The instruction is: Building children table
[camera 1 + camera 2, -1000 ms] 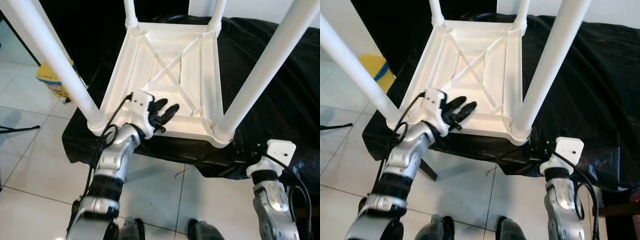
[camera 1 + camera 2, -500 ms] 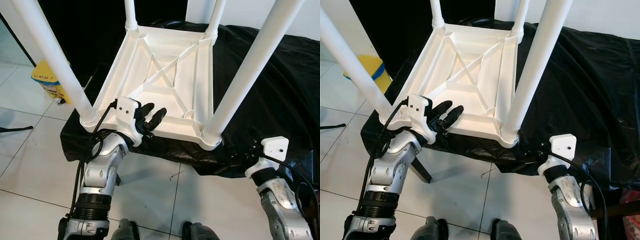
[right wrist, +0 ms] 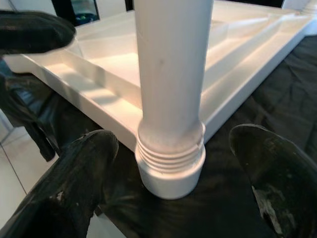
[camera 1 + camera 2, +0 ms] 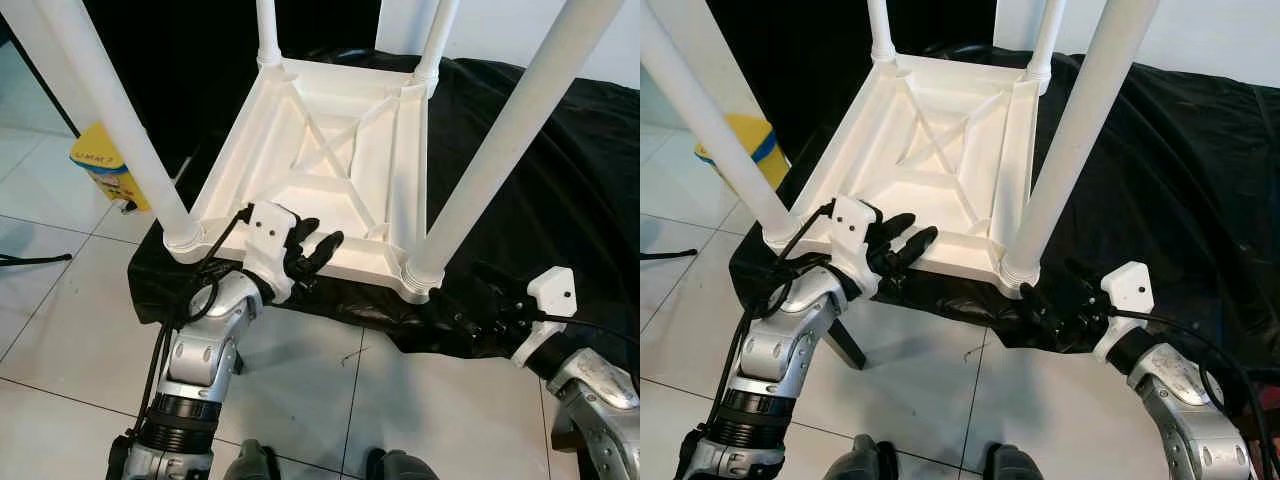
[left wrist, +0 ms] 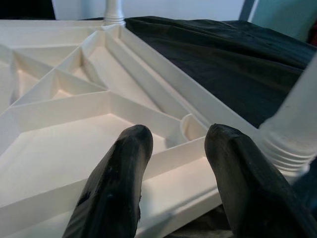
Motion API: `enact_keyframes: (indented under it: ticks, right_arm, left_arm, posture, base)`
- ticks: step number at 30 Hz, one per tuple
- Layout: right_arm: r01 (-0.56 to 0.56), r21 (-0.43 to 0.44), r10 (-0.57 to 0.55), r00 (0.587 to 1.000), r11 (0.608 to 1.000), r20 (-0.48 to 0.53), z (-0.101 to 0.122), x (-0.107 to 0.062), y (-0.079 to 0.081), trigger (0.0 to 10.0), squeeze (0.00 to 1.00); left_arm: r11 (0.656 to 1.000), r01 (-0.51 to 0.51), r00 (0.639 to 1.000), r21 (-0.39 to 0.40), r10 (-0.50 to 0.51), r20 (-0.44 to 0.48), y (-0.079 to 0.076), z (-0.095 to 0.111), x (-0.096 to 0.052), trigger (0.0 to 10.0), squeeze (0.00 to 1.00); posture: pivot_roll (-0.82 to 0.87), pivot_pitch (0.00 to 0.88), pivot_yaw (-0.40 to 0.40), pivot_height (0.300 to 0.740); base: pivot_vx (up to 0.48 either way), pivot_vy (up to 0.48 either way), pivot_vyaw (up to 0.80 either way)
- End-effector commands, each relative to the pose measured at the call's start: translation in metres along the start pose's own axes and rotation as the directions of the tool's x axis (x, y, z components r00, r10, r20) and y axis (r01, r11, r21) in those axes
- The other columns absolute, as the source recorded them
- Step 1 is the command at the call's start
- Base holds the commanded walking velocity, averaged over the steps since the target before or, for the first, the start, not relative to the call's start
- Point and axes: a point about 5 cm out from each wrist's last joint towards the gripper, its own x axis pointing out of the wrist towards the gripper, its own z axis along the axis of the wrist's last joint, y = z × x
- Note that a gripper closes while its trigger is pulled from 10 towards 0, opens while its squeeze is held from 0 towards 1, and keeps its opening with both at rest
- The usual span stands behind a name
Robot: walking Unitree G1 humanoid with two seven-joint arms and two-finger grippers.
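A white plastic table (image 4: 330, 170) is laid upside down on a black cloth (image 4: 560, 170). Four round white legs (image 4: 490, 170) are screwed into its corners and point up.

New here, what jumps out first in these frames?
A white plastic children's table lies upside down on a black cloth, its four legs pointing up. The left gripper rests open over the table's near edge. The right gripper is open on either side of the near right leg, by its threaded base.
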Motion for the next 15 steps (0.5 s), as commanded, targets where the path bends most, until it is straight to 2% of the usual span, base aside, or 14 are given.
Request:
enact_keyframes:
  ticks: [1,2,4,8,9,10,11,15]
  right_arm:
    - [-0.013,-0.005,0.013,1.000,1.000,-0.009,-0.001,0.004,-0.004,10.0,0.00]
    - [-0.014,-0.008,0.014,1.000,1.000,0.005,-0.002,0.013,-0.005,10.0,0.00]
    - [-0.018,-0.009,0.019,1.000,1.000,0.014,-0.003,0.020,-0.005,10.0,0.00]
    - [-0.021,-0.010,0.022,1.000,1.000,0.020,-0.004,0.024,-0.004,10.0,0.00]
    - [-0.014,0.005,0.014,0.999,1.000,0.046,-0.007,0.048,-0.002,10.0,0.00]
    - [-0.011,0.017,0.010,0.998,1.000,0.054,-0.010,0.058,0.000,10.0,0.00]
    - [-0.009,0.024,0.008,0.998,1.000,0.057,-0.011,0.065,0.002,10.0,0.00]
    - [0.012,0.024,-0.013,0.999,1.000,0.046,-0.018,0.072,0.002,9.8,0.00]
  left_arm:
    - [0.996,0.084,0.996,0.014,-0.083,-0.011,-0.008,0.000,0.000,10.0,0.00]
    - [0.995,0.098,0.995,0.022,-0.097,-0.014,-0.010,0.000,-0.001,10.0,0.00]
    - [0.994,0.107,0.994,0.026,-0.106,-0.016,-0.011,0.000,-0.001,10.0,0.00]
    - [0.993,0.112,0.994,0.029,-0.112,-0.017,-0.012,0.000,-0.001,10.0,0.00]
    - [0.994,0.103,0.995,0.024,-0.103,-0.020,-0.013,-0.001,0.001,10.0,0.00]
    - [0.995,0.096,0.995,0.018,-0.096,-0.018,-0.015,-0.001,0.001,10.0,0.00]
    - [0.996,0.092,0.996,0.014,-0.091,-0.016,-0.016,-0.002,0.001,10.0,0.00]
    - [0.996,0.089,0.996,-0.007,-0.090,-0.007,-0.023,-0.002,0.002,10.0,0.00]
  posture:
    - [-0.01,0.102,-0.015,0.740]
    - [-0.01,0.099,-0.019,0.740]
    - [0.00,0.098,-0.019,0.740]
    - [0.00,0.098,-0.019,0.740]
    - [0.01,0.100,-0.036,0.740]
    - [0.01,0.100,-0.041,0.740]
    - [0.01,0.101,-0.043,0.740]
    - [0.02,0.095,-0.042,0.740]
  base:
    - [0.000,0.000,0.00]
    - [0.000,0.000,0.00]
    - [0.000,0.000,0.00]
    - [0.000,0.000,0.00]
    - [0.000,0.000,0.00]
    - [0.000,0.000,0.00]
    - [0.000,0.000,0.00]
    - [0.000,0.000,0.00]
